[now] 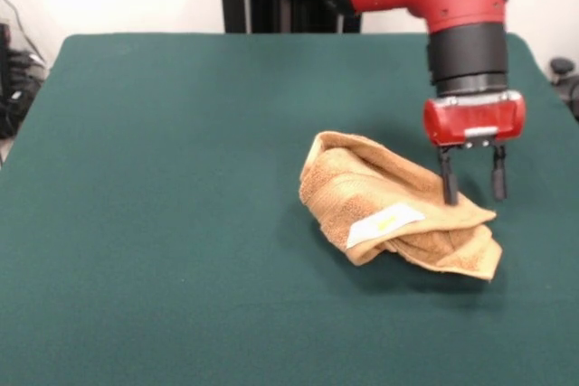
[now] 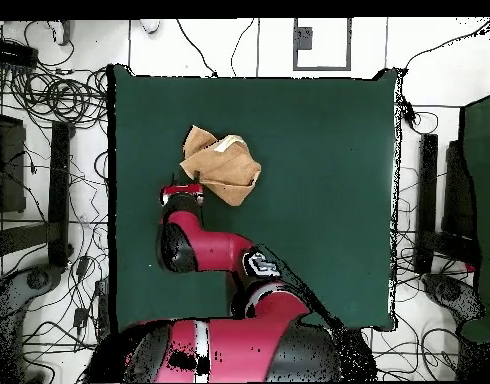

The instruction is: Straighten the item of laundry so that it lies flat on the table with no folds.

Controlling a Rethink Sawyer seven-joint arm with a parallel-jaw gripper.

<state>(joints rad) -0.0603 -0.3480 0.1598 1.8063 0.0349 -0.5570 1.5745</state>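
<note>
The tan terry towel (image 1: 389, 214) lies crumpled and folded over itself right of the middle of the dark green table (image 1: 181, 178), its white-yellow tag (image 1: 384, 221) facing up. My gripper (image 1: 473, 194) hangs open just above the towel's far right edge, its two dark fingers (image 1: 448, 180) apart, one over the cloth and one beyond it. It holds nothing. In the overhead view the towel (image 2: 221, 165) sits in the table's (image 2: 319, 200) upper left part, and the gripper (image 2: 181, 190) is at the towel's lower left edge.
The red arm (image 2: 214, 250) reaches from the picture's bottom across the table's left half in the overhead view. Cables and black stands surround the table on the floor (image 2: 49, 120).
</note>
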